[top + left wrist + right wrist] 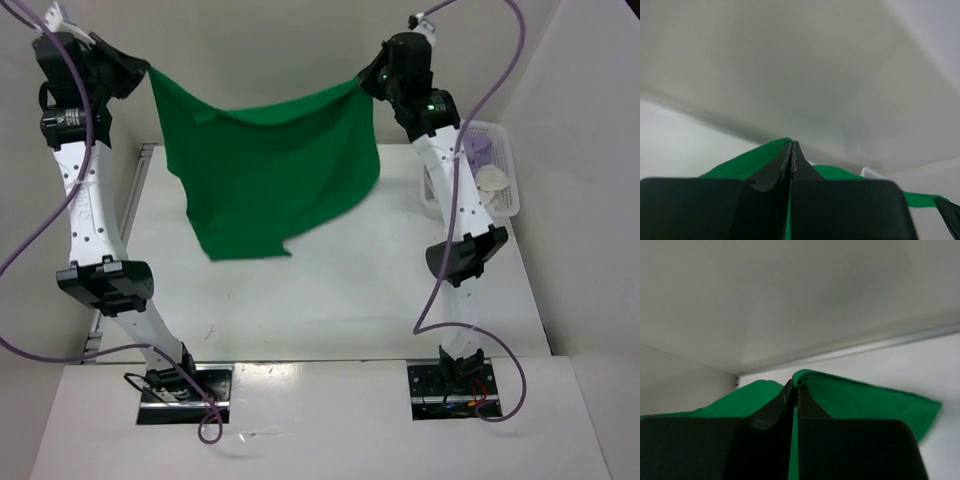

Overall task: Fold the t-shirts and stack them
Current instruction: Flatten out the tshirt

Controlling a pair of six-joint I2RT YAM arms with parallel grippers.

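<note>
Two grippers hold one green shirt (pixel 270 170) high above the table (pixel 330 300): the left gripper (pixel 148 70) and the right gripper (pixel 362 82) are each clamped on an upper corner, I think to spread it flat for folding. One lavender shirt (pixel 478 152) and one cream shirt (pixel 492 180) lie in the single basket (pixel 512 165).

White perforated arm links (pixel 85 215), black joints (pixel 105 285), purple cables (pixel 208 432), black left claw (pixel 792 150), perhaps green light (pixel 432 100).
</note>
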